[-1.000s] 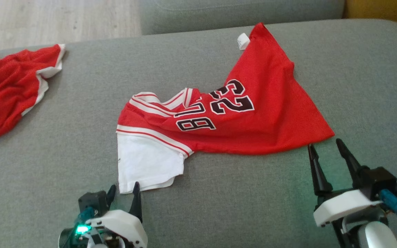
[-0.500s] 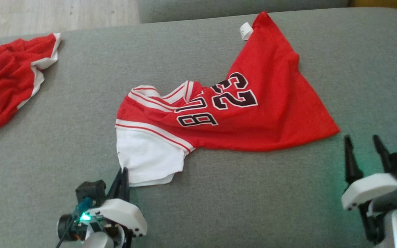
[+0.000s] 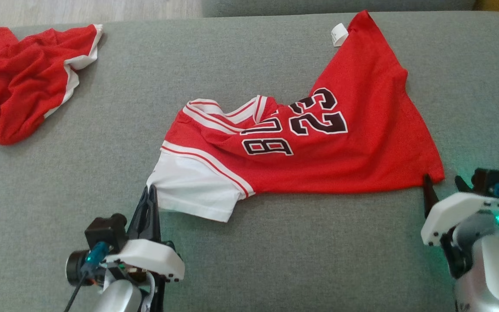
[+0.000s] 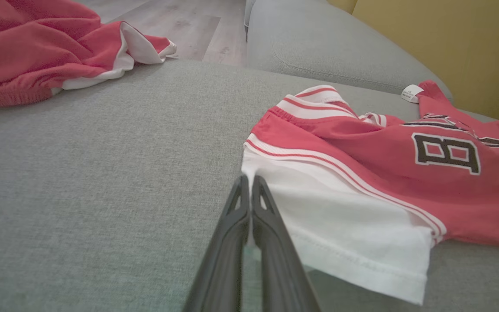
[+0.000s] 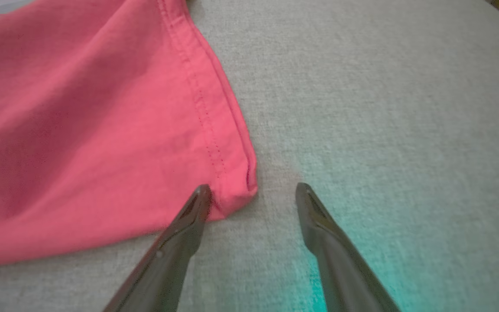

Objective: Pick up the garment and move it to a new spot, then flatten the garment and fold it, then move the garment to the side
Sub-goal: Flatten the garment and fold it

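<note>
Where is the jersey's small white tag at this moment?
In the head view, the white tag sticks out beside the jersey's far tip, upper right of centre, against the grey cushion.

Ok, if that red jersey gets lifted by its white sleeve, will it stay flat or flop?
Probably flops: the jersey lies wrinkled, bunched at the collar. Likely light, since the fabric looks thin. Its hem would probably drag across the cushion.
</note>
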